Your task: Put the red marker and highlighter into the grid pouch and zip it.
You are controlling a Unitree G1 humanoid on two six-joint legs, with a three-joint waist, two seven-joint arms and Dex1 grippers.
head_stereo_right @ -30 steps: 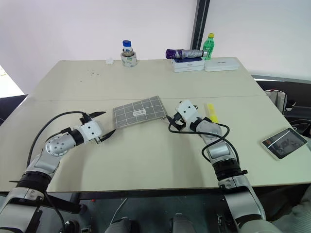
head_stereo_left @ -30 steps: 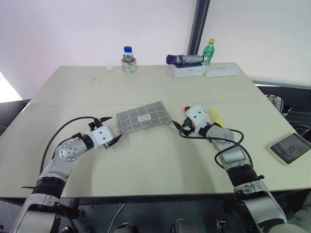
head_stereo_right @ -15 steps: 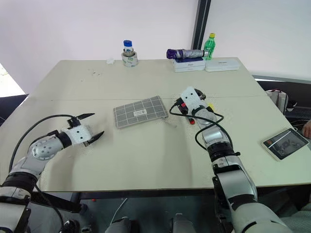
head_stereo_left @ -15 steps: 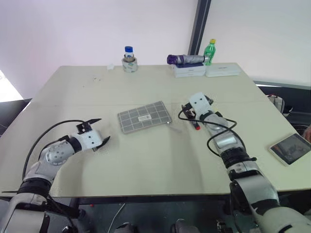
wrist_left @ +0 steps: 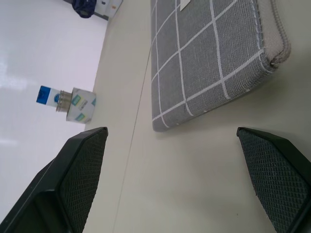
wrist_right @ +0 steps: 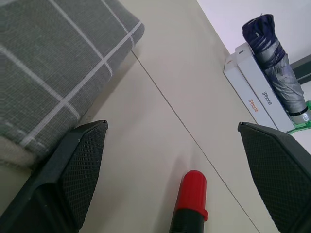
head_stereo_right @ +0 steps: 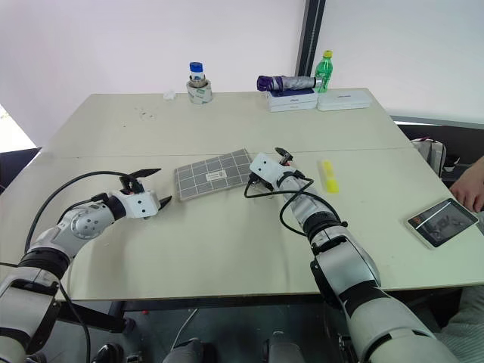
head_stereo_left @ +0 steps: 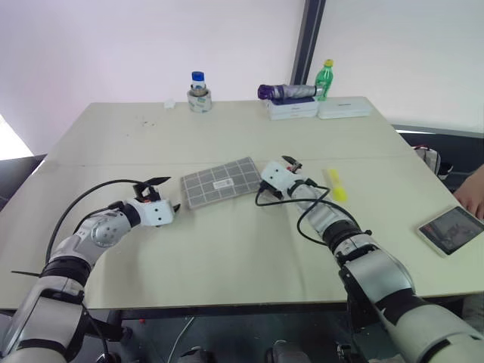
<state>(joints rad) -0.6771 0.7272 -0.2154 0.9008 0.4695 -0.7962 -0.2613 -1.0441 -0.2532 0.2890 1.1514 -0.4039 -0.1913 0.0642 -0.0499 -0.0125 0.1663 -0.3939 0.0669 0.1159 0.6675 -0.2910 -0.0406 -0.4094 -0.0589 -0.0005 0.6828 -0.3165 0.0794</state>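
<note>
Grid pouch (head_stereo_left: 223,181): we log it flat at frame centre on the table (head_stereo_left: 227,257). Left gripper (head_stereo_left: 162,195), just left of the pouch: fingers spread wide, holding nothing. Right gripper (head_stereo_left: 281,172), at the pouch's right edge: spread wide, empty, red marker (wrist_right: 190,201) lying between its fingers. Highlighter (head_stereo_left: 334,184): right of centre.

right arm (head_stereo_left: 274,179): swung in to grid pouch (head_stereo_left: 223,181) corner | left arm (head_stereo_left: 155,212): returned beside pouch
</note>
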